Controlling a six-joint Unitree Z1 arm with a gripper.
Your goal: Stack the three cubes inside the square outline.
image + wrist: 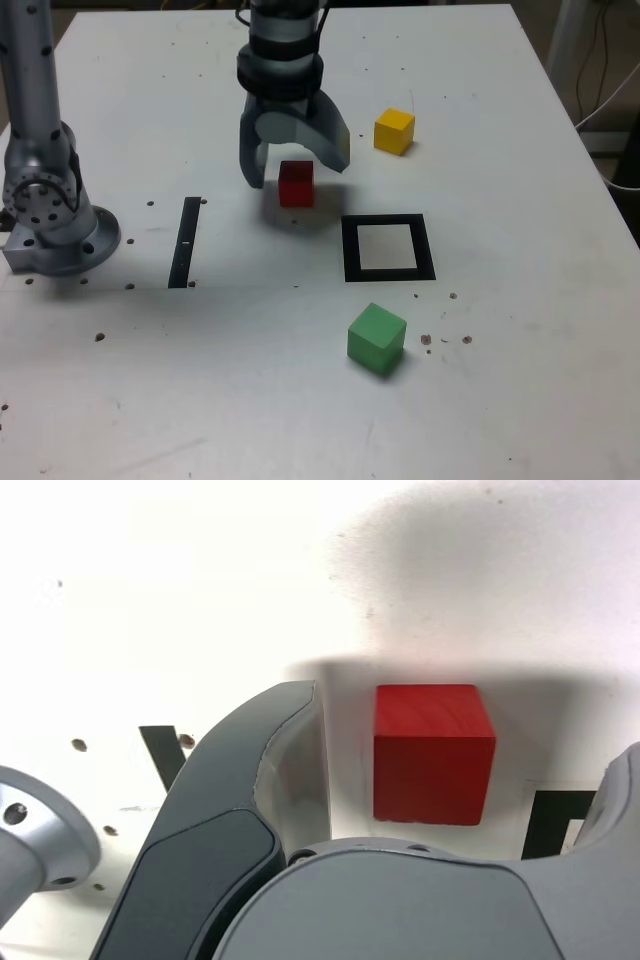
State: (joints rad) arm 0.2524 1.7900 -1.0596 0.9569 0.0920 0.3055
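The work surface is a white table (500, 420) with a matte top, marked by small dark specks and holes (most visible along the near edge). A narrow black strip (185, 242) lies flat on it, to the exterior view's left of the jaws. Beyond the table's far right corner stand a pale upright post (566, 40) and loose white cables (612, 105). Lighting is even and diffuse; shadows are soft.

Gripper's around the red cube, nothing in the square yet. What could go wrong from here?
1. The gripper is open and the red cube looks off-centre between the jaws in the wrist view, so closing may push or twist it.
2. The square outline is clearly wider than a cube; a skewed first placement could tilt the stack.
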